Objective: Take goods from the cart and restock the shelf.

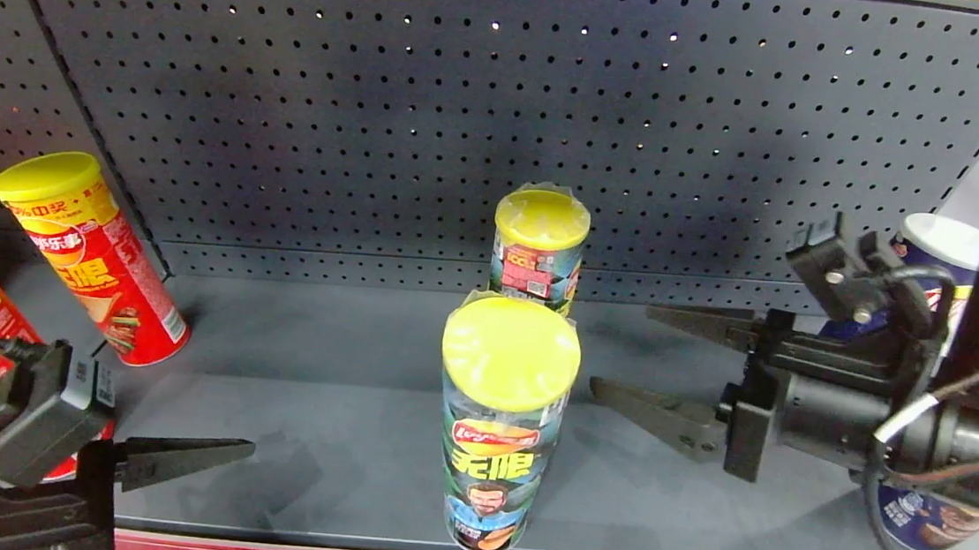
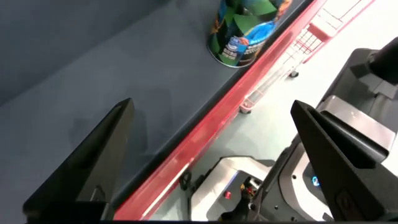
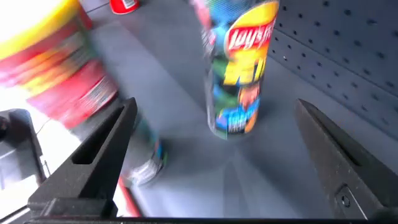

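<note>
**Head view.** The right gripper [image 1: 622,347] hangs over the shelf [image 1: 314,357] with its 2 fingers spread wide and nothing between them. Its tips point at the front can [image 1: 498,435], which stands upright just beyond them, near the shelf's front edge and not touching them. The back can [image 1: 537,253] stands farther from the gripper, close to the pegboard [image 1: 379,123]. Both have yellow lids. 2 blue cans [image 1: 944,244] stand behind the gripper's arm. 2 red cans [image 1: 92,258] stand well beyond the gripper, at the far end of the shelf.

**Left wrist view.** The left gripper [image 2: 211,106] is also spread and holds nothing. It hovers over the shelf's red front edge [image 2: 205,130]. The front can's base sits on the shelf ahead of it, well apart, just inside that edge.

**Right wrist view.** The back can stands upright ahead of the right gripper, in line with the gap between the fingers and near the pegboard. A blurred can [image 3: 62,56] is closer, off to 1 finger's side.
</note>
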You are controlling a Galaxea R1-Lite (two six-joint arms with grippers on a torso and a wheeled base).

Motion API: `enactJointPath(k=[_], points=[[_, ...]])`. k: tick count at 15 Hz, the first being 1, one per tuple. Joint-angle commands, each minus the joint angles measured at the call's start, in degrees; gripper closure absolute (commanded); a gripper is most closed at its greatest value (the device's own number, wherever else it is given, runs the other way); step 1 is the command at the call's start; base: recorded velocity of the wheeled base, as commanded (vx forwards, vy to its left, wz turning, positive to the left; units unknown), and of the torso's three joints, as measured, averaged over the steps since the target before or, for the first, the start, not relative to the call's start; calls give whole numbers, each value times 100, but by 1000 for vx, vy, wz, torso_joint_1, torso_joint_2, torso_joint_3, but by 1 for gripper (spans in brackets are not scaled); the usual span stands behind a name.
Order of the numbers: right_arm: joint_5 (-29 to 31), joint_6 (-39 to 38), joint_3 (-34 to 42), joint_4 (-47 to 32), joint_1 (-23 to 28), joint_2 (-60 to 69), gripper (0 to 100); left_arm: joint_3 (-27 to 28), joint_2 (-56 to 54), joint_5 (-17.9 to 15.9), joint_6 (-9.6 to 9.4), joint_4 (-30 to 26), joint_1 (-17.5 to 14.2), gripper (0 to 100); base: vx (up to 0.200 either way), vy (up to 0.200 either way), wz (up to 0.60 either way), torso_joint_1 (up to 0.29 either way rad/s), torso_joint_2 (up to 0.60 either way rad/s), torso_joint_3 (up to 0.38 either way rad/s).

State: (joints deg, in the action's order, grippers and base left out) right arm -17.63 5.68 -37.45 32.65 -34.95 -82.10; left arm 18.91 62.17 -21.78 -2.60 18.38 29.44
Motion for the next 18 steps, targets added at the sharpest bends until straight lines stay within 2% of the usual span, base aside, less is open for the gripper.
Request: enactJointPath(k=[1,4,6,7,8,9,13,14,18], points=[[5,3,440,5,6,924,0,104,454,8,-4,7,0,0,0,0,0,0,0,0],[5,3,783,5,23,1539,0,350,928,95,-22,16,0,0,0,0,0,0,0,0],[23,-6,1055,-13,146,2190,0,649,1464,131,-197,25,9,0,0,0,0,0,0,0],[40,-14,1073,-13,401,2436,0,799,1790,113,-338,25,18,0,0,0,0,0,0,0],[40,-14,1073,-13,401,2436,0,799,1790,113,-338,25,18,0,0,0,0,0,0,0],[31,-137,1038,-13,718,2621,0,1045,2159,113,-400,25,35,0,0,0,0,0,0,0],[31,-252,976,-13,1017,2691,0,1168,2589,122,-575,25,35,0,0,0,0,0,0,0],[31,-252,959,-13,1104,2726,0,1256,2783,113,-707,25,35,0,0,0,0,0,0,0],[31,-366,950,-13,1210,2770,0,1748,3222,131,-769,25,194,0,0,0,0,0,0,0]])
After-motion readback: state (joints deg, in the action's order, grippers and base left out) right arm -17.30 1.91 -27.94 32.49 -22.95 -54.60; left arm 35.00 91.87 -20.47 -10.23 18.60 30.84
